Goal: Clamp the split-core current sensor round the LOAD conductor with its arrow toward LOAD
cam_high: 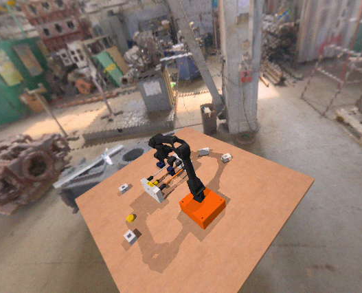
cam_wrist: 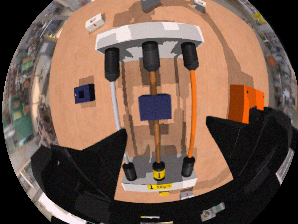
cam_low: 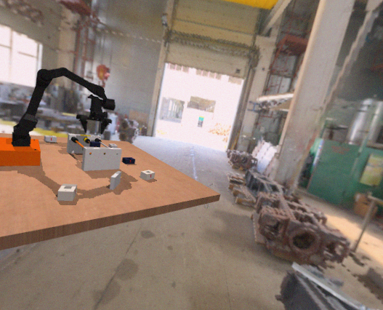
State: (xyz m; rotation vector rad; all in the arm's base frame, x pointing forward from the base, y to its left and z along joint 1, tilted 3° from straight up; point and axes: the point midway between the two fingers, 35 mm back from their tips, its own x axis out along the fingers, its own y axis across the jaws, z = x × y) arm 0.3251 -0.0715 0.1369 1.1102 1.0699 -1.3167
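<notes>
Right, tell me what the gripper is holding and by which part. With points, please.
Nothing: the black parallel-jaw gripper [cam_low: 94, 128] [cam_wrist: 168, 127] stands open above the dark blue block-shaped sensor [cam_low: 95, 144] [cam_wrist: 155, 107], which sits on the middle conductor.
</notes>
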